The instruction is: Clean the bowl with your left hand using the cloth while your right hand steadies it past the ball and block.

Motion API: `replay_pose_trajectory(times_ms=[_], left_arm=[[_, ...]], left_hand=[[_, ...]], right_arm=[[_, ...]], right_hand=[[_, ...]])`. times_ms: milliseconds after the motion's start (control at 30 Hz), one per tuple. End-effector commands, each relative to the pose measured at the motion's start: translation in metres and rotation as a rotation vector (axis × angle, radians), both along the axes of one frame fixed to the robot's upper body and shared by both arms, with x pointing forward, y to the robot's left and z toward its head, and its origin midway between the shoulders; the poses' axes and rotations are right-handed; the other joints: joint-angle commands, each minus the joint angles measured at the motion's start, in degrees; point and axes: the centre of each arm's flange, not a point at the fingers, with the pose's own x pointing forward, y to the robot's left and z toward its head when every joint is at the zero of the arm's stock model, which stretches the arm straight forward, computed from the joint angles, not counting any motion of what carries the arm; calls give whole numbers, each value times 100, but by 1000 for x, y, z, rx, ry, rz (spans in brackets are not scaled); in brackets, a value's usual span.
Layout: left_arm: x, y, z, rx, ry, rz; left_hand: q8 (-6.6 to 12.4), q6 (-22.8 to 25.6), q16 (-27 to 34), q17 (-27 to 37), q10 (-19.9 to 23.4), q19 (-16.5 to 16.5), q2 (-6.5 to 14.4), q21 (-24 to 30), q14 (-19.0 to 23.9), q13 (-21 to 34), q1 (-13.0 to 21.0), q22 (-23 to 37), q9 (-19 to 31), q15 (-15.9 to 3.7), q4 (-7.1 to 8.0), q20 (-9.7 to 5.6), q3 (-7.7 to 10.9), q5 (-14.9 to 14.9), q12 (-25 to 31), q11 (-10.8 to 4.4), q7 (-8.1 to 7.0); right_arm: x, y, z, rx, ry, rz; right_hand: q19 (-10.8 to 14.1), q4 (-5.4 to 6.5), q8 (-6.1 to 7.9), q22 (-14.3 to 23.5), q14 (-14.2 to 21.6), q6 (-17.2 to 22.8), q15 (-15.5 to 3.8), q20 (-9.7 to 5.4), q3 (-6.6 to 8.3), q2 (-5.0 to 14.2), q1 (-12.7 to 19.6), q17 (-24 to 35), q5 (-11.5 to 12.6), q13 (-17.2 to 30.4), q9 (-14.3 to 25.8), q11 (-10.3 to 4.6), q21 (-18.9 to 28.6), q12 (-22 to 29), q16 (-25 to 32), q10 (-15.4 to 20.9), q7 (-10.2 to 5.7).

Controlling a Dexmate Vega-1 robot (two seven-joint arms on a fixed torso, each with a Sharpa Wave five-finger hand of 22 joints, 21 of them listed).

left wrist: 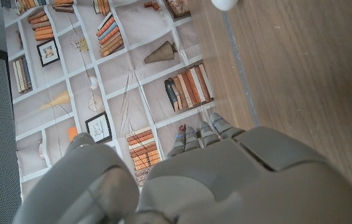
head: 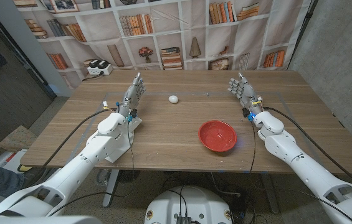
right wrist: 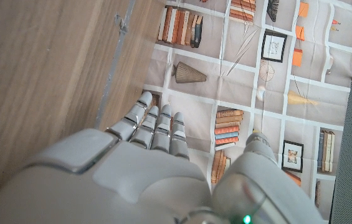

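We see a white ball (head: 173, 99) mid-tabletop (head: 163, 137), far-left of the red bowl (head: 217, 135). Left hand (head: 133, 96) and right hand (head: 244, 91) hold nothing, fingers extended. White box (head: 98, 67) far left.

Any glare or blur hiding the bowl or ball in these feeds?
Head view: even light, sharp, red bowl and white ball clear, soft shadows only. Left wrist view: the left hand is close and blurred; the ball is cut by the frame edge. Right wrist view: right hand soft, backdrop sharp.

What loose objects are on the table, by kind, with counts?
Red bowl: 1
White ball: 1
White-and-black device at the far left edge: 1
White cloth: 1
Total: 4. No block is visible on the table.
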Motion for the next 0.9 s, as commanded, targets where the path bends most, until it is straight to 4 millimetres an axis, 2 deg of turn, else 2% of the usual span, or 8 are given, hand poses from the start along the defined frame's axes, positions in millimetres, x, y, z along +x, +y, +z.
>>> replay_pose_trajectory(times_ms=[33, 200, 400, 733, 900], left_arm=[[-3, -1, 2, 6, -12, 8], [-14, -1, 6, 29, -37, 10], [-27, -1, 6, 35, -73, -7], [-48, 6, 11, 139, -98, 25], [-55, 13, 7, 174, -119, 43]], left_hand=[[37, -37, 25, 31, -26, -38, -2, 15, -31, 31, 62, 13, 10, -4, 26, -126, 7, 26, 29, -4, -8], [55, 37, 28, 32, 36, -28, 22, -11, 8, 31, 98, 14, 10, -7, 11, -122, 10, 30, 43, -17, -29], [142, 429, 93, 32, 415, 165, 101, -68, 362, 35, 242, 20, 15, -37, -47, -71, 10, 32, 130, -3, -1], [168, 604, 106, 30, 613, 294, 141, -89, 522, 36, 347, 22, 16, -38, -91, -63, 17, 32, 163, 23, 21], [205, 850, 136, 27, 850, 589, 166, -69, 785, 36, 503, 21, 15, -124, -164, -88, 24, 32, 190, -41, 12]], right_arm=[[0, 4, -2, -6, -17, 8], [-3, 6, 0, -23, -43, -3], [-10, 4, 3, -26, -78, 14], [-19, -2, 0, -29, -85, -2], [-22, -6, -1, -66, -77, 2]], right_hand=[[58, -8, 34, 29, 58, 54, 2, -279, 28, 1, 43, 28, 30, 14, 25, -17, 26, 25, 32, 53, 3], [65, -11, 29, 29, 68, 53, -3, -272, 27, 3, 44, 27, 30, 14, 25, -24, 15, 23, 29, 60, -9], [85, -16, 27, 30, 79, 65, -9, -271, 23, 3, 45, 26, 31, 15, 26, -15, 1, 20, 23, 71, -26], [96, -19, 26, 30, 86, 80, -13, -271, 19, 7, 43, 27, 33, 15, 26, -19, -19, 17, 15, 86, -32], [109, -20, 21, 31, 88, 82, -10, -270, 16, 12, 41, 27, 34, 16, 27, -13, -34, 12, 8, 88, -33]])
